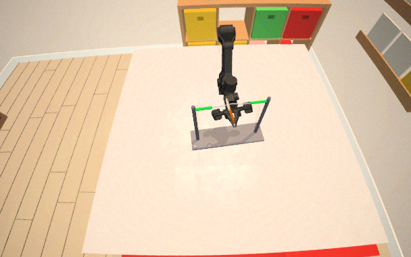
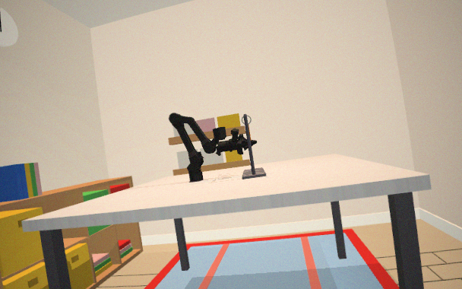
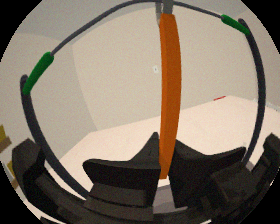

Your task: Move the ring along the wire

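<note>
My gripper point(image 1: 234, 125) point(image 2: 255, 142) point(image 3: 159, 135) is shut on the orange handle point(image 1: 232, 116) point(image 3: 171, 85), low on it. The handle stands upright in the wrist view. The ring point(image 2: 251, 119) is above it, near post-top height; its top is out of the wrist view. In the top view it is around the middle grey stretch of wire, between the left green part point(image 1: 203, 108) point(image 3: 235, 24) and the right green part point(image 1: 259, 102) point(image 3: 38, 73). Whether ring and wire touch cannot be told.
The left post point(image 1: 195, 123) point(image 3: 261, 75) and right post point(image 1: 262, 116) stand on a grey base plate point(image 1: 248, 136) point(image 2: 254, 173) on the pale table point(image 1: 234, 203). The gripper body is between the posts, below the wire. The arm reaches in from the shelf side.
</note>
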Action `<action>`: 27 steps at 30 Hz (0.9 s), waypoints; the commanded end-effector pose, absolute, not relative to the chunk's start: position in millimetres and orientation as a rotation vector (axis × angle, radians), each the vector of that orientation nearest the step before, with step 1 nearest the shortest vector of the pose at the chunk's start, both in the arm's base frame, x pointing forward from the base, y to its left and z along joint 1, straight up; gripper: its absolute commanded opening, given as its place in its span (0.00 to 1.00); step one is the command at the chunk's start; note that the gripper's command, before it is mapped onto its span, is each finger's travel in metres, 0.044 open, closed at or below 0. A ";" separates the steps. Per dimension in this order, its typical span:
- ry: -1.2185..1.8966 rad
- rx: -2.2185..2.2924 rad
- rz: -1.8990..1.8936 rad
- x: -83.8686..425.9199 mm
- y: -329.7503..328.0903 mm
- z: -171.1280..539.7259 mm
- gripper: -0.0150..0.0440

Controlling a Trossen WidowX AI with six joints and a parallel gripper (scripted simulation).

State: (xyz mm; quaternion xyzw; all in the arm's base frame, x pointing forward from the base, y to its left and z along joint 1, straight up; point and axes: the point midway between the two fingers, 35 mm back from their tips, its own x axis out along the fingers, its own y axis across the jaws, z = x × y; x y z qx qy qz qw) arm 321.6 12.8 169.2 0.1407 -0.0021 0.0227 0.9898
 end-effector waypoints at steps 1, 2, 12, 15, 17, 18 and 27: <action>-0.009 0.234 0.060 321.9 11.2 169.9 0.00; -0.010 0.223 0.062 322.0 10.5 169.7 0.00; 0.039 0.094 0.093 316.6 1.3 169.1 0.00; 0.076 0.042 0.103 312.7 -2.9 169.3 0.00; 0.102 0.005 0.110 309.8 -6.1 169.7 0.00; 0.115 -0.014 0.113 308.3 -7.7 169.9 0.00; 0.219 -0.229 0.140 295.5 -24.7 174.0 0.00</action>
